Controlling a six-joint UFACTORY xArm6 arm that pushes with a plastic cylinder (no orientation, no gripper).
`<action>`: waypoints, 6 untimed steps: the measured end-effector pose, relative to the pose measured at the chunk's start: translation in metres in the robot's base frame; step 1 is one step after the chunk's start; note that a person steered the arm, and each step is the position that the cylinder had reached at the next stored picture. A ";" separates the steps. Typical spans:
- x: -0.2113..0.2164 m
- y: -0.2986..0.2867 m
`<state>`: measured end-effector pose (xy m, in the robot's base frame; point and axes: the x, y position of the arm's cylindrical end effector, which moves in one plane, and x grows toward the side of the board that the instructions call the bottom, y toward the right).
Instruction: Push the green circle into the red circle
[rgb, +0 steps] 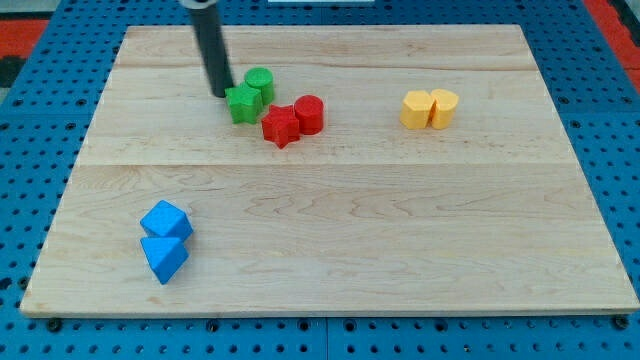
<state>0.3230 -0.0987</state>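
Note:
The green circle (260, 83) stands near the view's top, left of centre, touching the green star (243, 103) below and left of it. The red circle (309, 113) lies to the lower right of the green circle, a short gap away, with the red star (281, 126) against its left side. My tip (220, 93) rests on the board just left of the green star and left of the green circle.
Two yellow blocks (429, 109) sit together at the view's upper right. Two blue blocks (165, 240) sit together at the lower left. The wooden board (400, 230) lies on a blue pegboard.

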 end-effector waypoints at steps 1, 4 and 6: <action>-0.002 0.057; -0.067 0.170; -0.065 0.080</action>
